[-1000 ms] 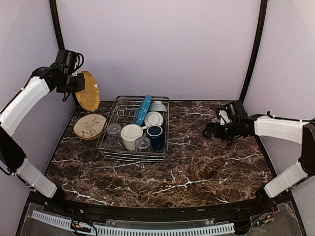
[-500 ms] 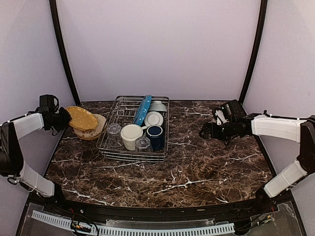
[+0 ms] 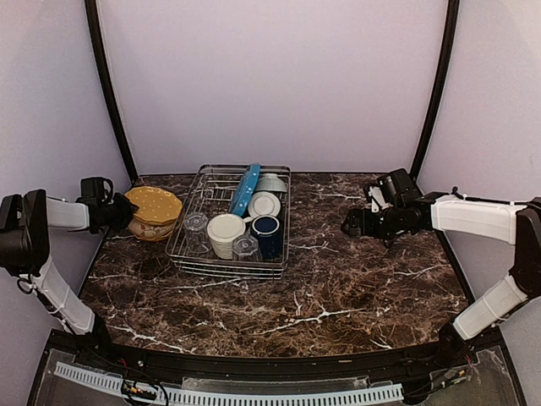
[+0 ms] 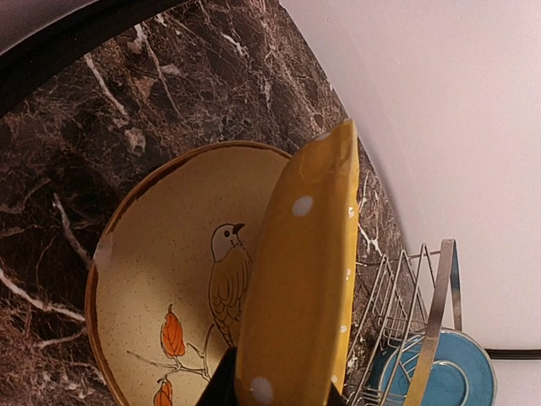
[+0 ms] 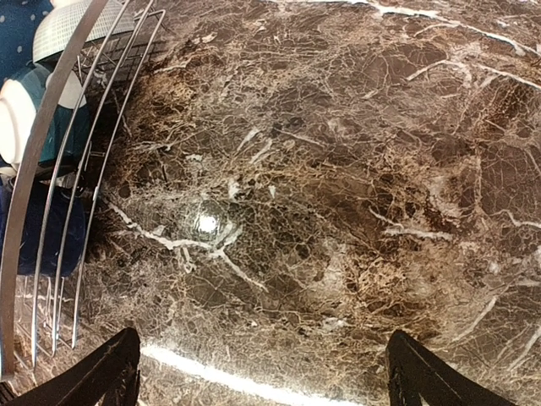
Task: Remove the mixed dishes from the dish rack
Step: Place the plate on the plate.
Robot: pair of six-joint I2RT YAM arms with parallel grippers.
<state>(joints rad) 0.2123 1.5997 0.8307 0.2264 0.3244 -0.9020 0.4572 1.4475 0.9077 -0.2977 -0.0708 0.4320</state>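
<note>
**Yellow plate down at the stack, rack mostly full**

The rack sits mid-table, well stocked: blue plate, cream bowl, white bowl, mug and two glasses.

A second ago the yellow plate hung high and upright. It now lies low at the rack's 9 o'clock, over the floral plate. Whether it rests on it I cannot tell.

The left gripper is clamped on the yellow plate's rim, so release looks next.

The right gripper, jaws wide and empty, hovers at 3 o'clock, barely nearer the rack.
</note>
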